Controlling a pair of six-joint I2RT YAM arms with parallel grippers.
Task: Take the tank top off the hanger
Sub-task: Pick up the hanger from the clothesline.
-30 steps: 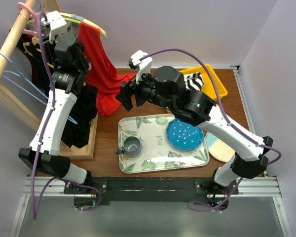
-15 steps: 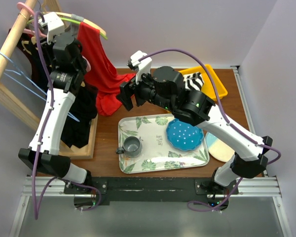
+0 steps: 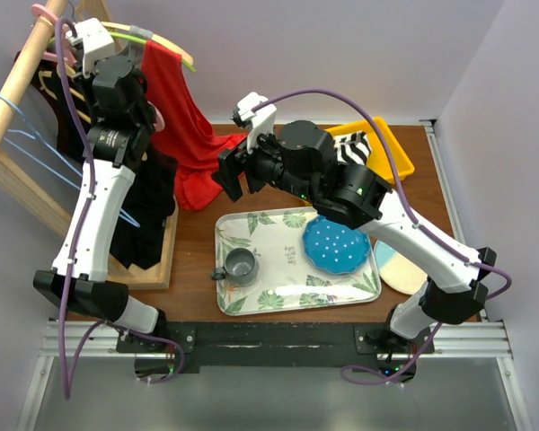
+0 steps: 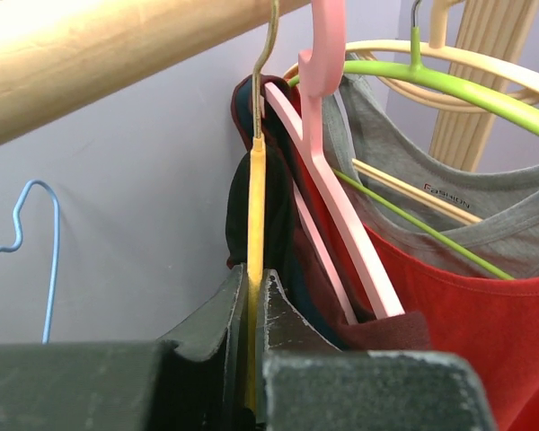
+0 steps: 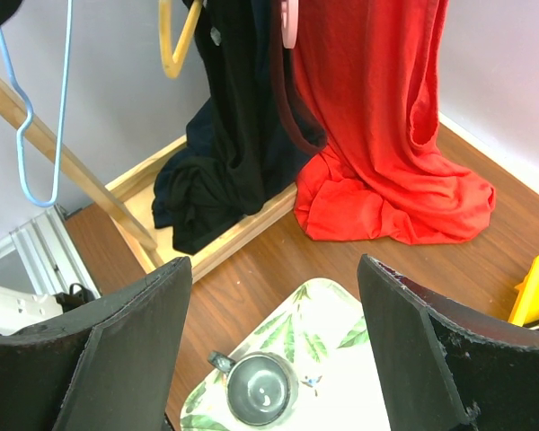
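Observation:
My left gripper (image 4: 254, 292) is shut on the yellow hanger (image 4: 255, 193), just below its metal hook on the wooden rail (image 4: 117, 45). A dark tank top (image 4: 241, 224) hangs from that hanger and falls as black cloth (image 5: 229, 135) to the rack's base. In the top view the left gripper (image 3: 75, 65) reaches up among the hangers at the rail. My right gripper (image 5: 274, 341) stands open and empty above the table, its jaws wide apart. From above, the right gripper (image 3: 234, 171) is beside the red cloth.
A pink hanger (image 4: 328, 180) and a green hanger (image 4: 449, 85) with a grey top (image 4: 431, 206) crowd the right. A red garment (image 3: 184, 126) trails onto the table. Blue hangers (image 5: 36, 117) hang left. A leaf-print tray (image 3: 278, 224) holds a mug (image 3: 241, 265) and blue plate (image 3: 337, 244).
My left gripper has closed onto the yellow hanger and stayed almost in place. The right arm has stayed still.

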